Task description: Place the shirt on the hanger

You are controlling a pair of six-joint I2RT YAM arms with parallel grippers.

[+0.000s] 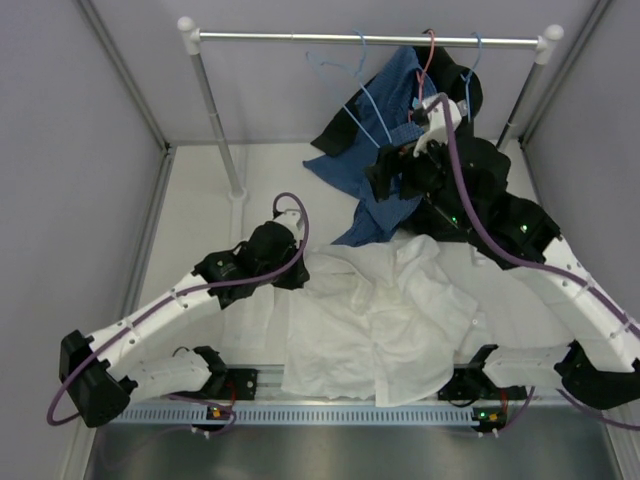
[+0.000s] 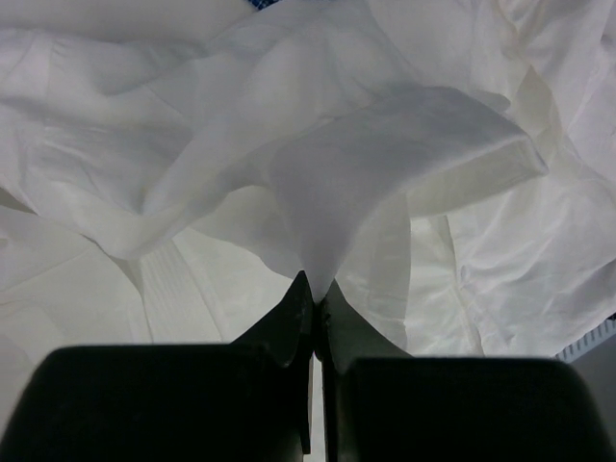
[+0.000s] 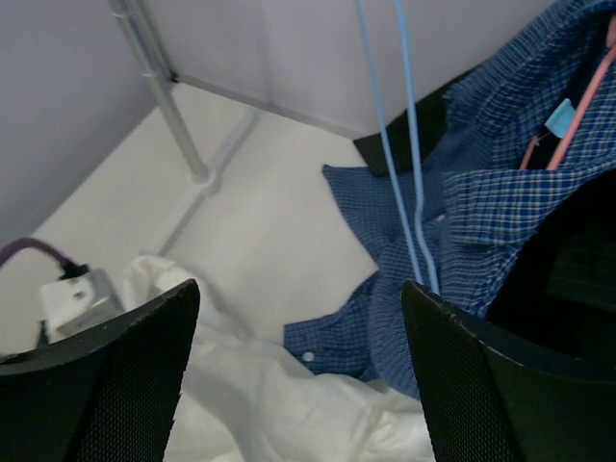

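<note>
While the left hand (image 2: pixel 315 289) pinches the shirt (image 2: pixel 385 164) and the right hand (image 3: pixel 298 303) gapes empty, the hanger (image 3: pixel 417 183) hangs hook-up.

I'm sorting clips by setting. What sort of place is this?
Probably a robot test booth, not a home: plain grey walls box in a white table, a thin blue hanger hangs from a metal clothes rail, and robot arms are bolted at the near edge.

Soft, even, cool light; faint shadows; wrist views slightly blurred.
</note>
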